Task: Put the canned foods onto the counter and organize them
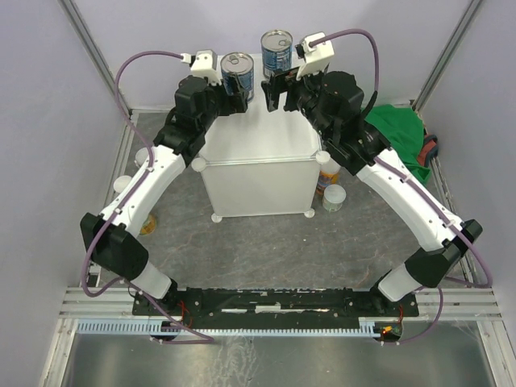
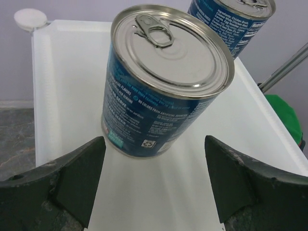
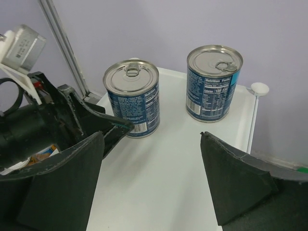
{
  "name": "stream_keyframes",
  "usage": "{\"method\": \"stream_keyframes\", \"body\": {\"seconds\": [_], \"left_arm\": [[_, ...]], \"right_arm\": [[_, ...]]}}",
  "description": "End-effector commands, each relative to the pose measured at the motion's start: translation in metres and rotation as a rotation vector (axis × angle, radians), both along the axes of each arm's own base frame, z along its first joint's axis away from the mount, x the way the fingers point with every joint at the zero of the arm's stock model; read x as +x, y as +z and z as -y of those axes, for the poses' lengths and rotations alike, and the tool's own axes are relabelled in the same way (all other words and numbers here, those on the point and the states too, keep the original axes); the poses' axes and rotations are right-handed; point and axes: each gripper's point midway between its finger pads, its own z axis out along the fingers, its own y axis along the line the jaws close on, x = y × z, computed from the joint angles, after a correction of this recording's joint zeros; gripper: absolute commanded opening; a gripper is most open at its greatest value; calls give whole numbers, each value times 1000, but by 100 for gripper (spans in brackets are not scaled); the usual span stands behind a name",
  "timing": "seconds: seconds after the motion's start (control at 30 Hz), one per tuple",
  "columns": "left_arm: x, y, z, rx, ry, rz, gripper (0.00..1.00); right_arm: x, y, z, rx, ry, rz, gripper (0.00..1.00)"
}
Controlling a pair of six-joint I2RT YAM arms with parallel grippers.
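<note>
Left gripper (image 2: 154, 156) stands spread wide, its two dark fingers (image 2: 72, 183) on either side of the left blue can (image 2: 163, 86) and just short of it, with a gap showing at each side, so nothing is pinched. That can stands upright on the white desk (image 2: 62, 96), its silver pull-tab top facing up. The right blue can (image 2: 231, 19) stands behind it and to the right, apart from it. Right gripper (image 3: 151, 139) is spread too and holds nothing. It hangs over the bare desk top with both blue cans ahead of it. From this wrist the right blue can is seen upright near the far right corner, close to a round knob (image 3: 260, 87). From above, the two blue cans stand along the far edge of the desk, each with an arm reaching in just in front of it. More cans sit down on the grey floor (image 1: 266, 242). An orange-labelled can (image 1: 329, 173) and a pale white-lidded can (image 1: 334, 197) are side by side at the desk's right wall. A yellow can (image 1: 149, 224) shows under the left arm, and two white lids (image 1: 143, 156) show beside that arm. A green cloth (image 1: 399, 129) lies on the floor behind the right arm.
</note>
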Motion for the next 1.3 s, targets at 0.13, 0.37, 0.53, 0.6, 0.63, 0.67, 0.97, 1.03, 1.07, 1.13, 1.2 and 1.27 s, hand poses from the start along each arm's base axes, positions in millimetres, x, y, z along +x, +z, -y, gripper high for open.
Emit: {"method": "stream_keyframes", "body": {"seconds": [0.13,0.37,0.53,0.6,0.63,0.67,0.97,1.03,1.07,1.13,1.2,1.27], "left_arm": [[18,29,3,0,48,71,91],[36,24,3,18,98,68,91],[47,25,3,41,113,83,87],[51,25,2,51,123,90,87],[54,24,3,57,127,92,87],[56,24,1,61,136,95,87],[74,23,-3,70,174,106,87],[78,23,-5,67,181,108,88],[80,21,-5,67,184,106,88],[83,22,-8,64,191,107,88],[86,22,-10,63,194,109,88],[88,23,-15,60,197,112,88]], "right_arm": [[-20,36,21,69,-22,78,87],[-21,35,20,71,-16,78,87],[-20,34,20,70,-17,78,86],[-20,34,20,67,-20,80,86],[-19,33,20,63,-23,80,86],[-19,33,20,61,-24,82,86],[-12,23,28,29,-62,67,86],[-11,19,34,25,-84,59,86],[-10,17,38,25,-98,54,86],[-9,12,47,25,-125,42,87],[-8,6,57,25,-153,26,87],[-8,0,67,24,-184,11,88]]}}
